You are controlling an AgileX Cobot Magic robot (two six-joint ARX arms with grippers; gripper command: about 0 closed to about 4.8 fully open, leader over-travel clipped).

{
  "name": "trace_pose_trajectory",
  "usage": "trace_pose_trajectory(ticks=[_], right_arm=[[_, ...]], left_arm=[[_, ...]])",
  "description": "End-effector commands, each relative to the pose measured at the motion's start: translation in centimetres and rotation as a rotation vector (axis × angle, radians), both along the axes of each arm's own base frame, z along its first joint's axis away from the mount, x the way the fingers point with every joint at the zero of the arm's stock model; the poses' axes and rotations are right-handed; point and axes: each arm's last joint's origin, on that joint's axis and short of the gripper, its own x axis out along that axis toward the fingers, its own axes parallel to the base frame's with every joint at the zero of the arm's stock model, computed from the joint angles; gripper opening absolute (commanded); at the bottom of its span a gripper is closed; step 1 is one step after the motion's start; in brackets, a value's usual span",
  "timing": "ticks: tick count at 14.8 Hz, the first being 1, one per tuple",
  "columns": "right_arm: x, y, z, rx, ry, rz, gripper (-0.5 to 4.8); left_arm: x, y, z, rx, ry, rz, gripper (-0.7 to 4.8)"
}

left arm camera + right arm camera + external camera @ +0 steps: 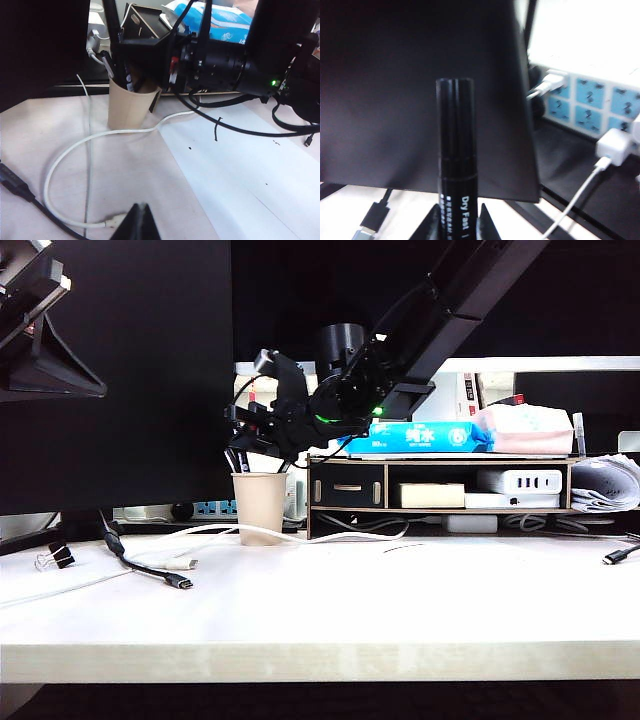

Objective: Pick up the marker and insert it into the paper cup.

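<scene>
The black marker [456, 150], with white "Dry Fast" print, stands upright between the fingers of my right gripper [459, 210], which is shut on its barrel. In the left wrist view the marker [112, 30] runs down to the mouth of the tan paper cup [131, 107], where other dark pens [131, 80] stand. From the exterior view, the right gripper [247, 430] has reached across and hangs just above the cup [258, 508] at the table's back left. My left gripper [141, 209] is shut and empty, well above the table to the left of the cup.
A white cable [65, 155] loops in front of the cup, and a black USB cable [150, 570] and a binder clip [55, 557] lie to its left. A wooden desk shelf [440, 485] with a blue tissue pack [415, 437] stands right of the cup. A dark monitor [130, 370] is behind.
</scene>
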Motion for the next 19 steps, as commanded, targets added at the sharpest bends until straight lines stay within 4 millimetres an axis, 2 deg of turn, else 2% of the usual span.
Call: trace_pose_trajectory(ticks=[1, 7, 9, 13, 14, 19], right_arm=[[-0.08, 0.17, 0.57, 0.006, -0.021, -0.022, 0.59], [0.17, -0.16, 0.47, -0.007, -0.011, -0.08, 0.6], [0.2, -0.21, 0.44, -0.008, -0.008, -0.081, 0.92], [0.23, -0.27, 0.46, -0.009, -0.008, -0.082, 1.01], [0.23, -0.27, 0.46, -0.009, -0.008, -0.082, 1.29], [0.22, -0.27, 0.48, -0.008, -0.008, -0.082, 1.6]], left_arm=[[0.02, -0.03, 0.28, -0.003, -0.019, -0.006, -0.05], [0.02, -0.03, 0.28, -0.003, -0.019, -0.007, -0.05], [0.02, -0.03, 0.28, -0.003, -0.019, -0.006, -0.05], [0.02, -0.03, 0.28, -0.003, -0.019, -0.007, -0.05], [0.02, -0.03, 0.28, -0.003, -0.019, -0.007, -0.05], [0.02, -0.03, 0.28, -0.003, -0.019, -0.006, -0.05]])
